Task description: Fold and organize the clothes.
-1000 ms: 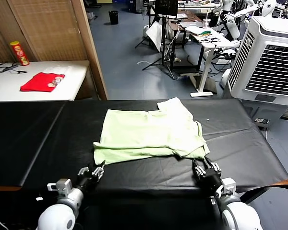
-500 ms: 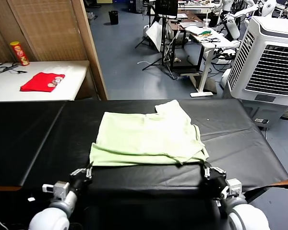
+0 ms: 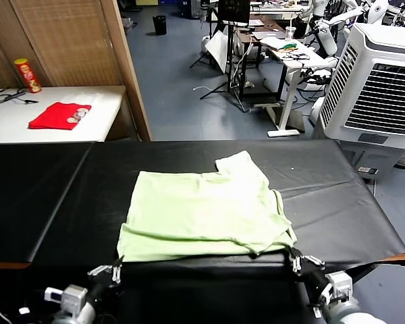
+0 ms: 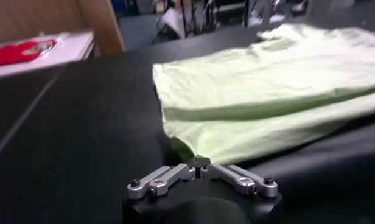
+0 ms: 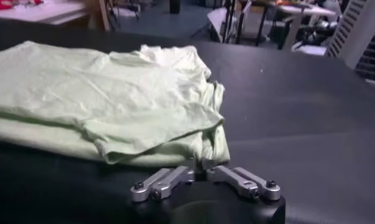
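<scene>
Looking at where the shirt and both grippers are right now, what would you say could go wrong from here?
1. The shirt's near hem lies at the front edge of the black table; further pulling might drag it off.
2. The left gripper is shut at the near left corner; a snagged layer might undo the fold.
3. By the right gripper the layers sit bunched and uneven, so the next fold may come out crooked.

Both arms cut off by head view's bottom edge. Shirt (image 3: 202,216) folded over, lower layers hidden. Items on red cloth (image 3: 59,115) too small to tell.
</scene>
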`<act>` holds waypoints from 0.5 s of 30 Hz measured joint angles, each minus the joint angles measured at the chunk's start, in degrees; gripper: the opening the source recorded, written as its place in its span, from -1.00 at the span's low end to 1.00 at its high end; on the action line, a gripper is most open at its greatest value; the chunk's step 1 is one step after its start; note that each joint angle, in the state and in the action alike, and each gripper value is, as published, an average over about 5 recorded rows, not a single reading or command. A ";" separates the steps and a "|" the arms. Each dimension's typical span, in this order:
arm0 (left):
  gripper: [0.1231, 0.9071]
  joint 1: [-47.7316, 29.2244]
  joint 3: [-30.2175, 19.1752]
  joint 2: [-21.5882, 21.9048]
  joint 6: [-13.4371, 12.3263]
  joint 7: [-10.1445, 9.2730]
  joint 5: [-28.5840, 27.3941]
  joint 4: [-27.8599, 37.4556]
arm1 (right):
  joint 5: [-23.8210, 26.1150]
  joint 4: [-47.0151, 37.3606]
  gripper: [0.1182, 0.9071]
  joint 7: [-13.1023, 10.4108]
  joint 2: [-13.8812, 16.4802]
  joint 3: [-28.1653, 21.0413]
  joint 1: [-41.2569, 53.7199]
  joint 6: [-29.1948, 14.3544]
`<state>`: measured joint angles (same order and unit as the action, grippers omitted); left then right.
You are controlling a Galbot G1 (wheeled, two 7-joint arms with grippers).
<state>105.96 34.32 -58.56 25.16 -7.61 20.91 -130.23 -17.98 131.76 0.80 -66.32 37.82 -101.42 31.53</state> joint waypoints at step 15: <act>0.71 -11.26 4.27 1.52 6.29 -0.12 8.68 -2.03 | -4.61 -11.31 0.72 -4.06 3.25 -6.34 25.62 -3.59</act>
<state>94.70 38.58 -57.04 31.45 -7.73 29.59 -132.27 -22.59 120.45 -3.27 -63.07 31.48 -75.80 27.94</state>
